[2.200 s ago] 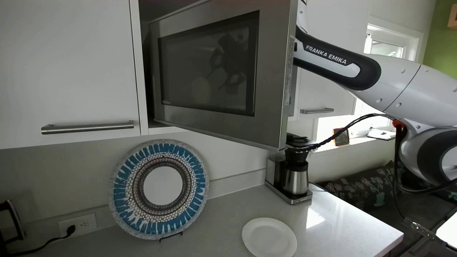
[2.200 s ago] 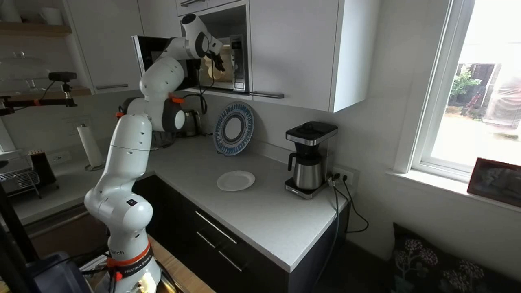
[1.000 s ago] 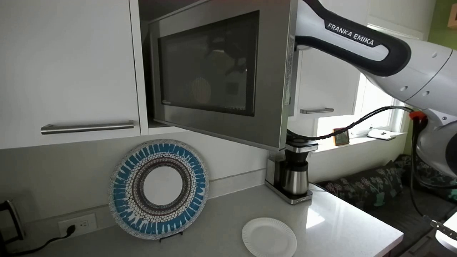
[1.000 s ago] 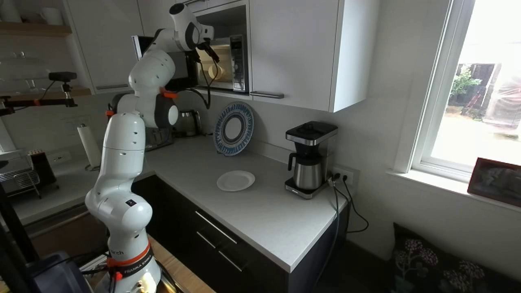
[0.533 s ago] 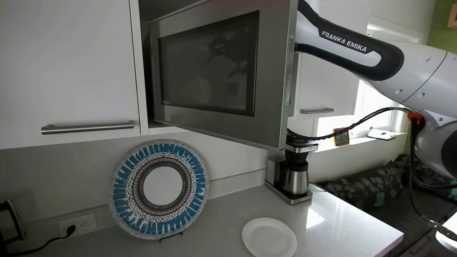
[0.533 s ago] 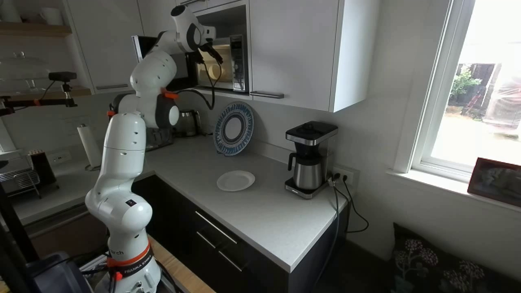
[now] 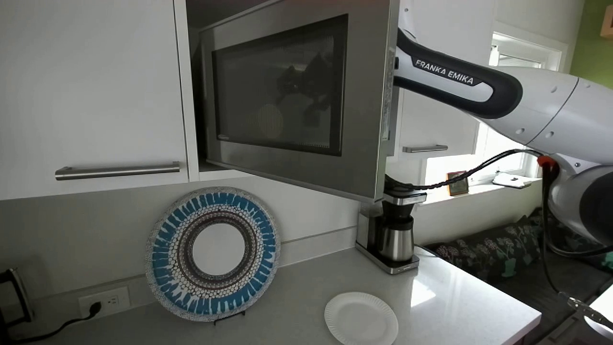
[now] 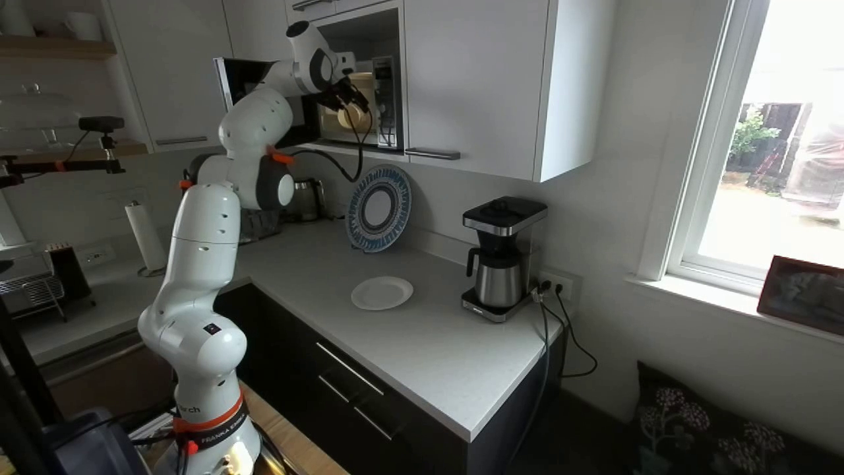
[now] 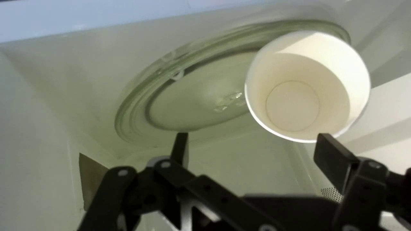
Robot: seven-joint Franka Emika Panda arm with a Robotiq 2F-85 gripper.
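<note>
My gripper is open and empty in the wrist view, its two black fingers wide apart. A white round cup stands open side toward the camera, just beyond the right fingertip, which overlaps its rim in the picture. Whether they touch I cannot tell. A round glass turntable lies under and beside the cup. In an exterior view the gripper is at the mouth of the lit microwave, with the cup visible just below it. In an exterior view the open microwave door hides most of the gripper, dimly visible through its glass.
A white plate lies on the counter. A blue patterned disc leans on the wall under the microwave. A coffee maker stands by the wall. Cupboards flank the microwave. A cable hangs from the arm.
The arm first drew back and up from the microwave. Over the last second it has come forward and down, so the gripper is again close to the cup. Door and plate have not moved.
</note>
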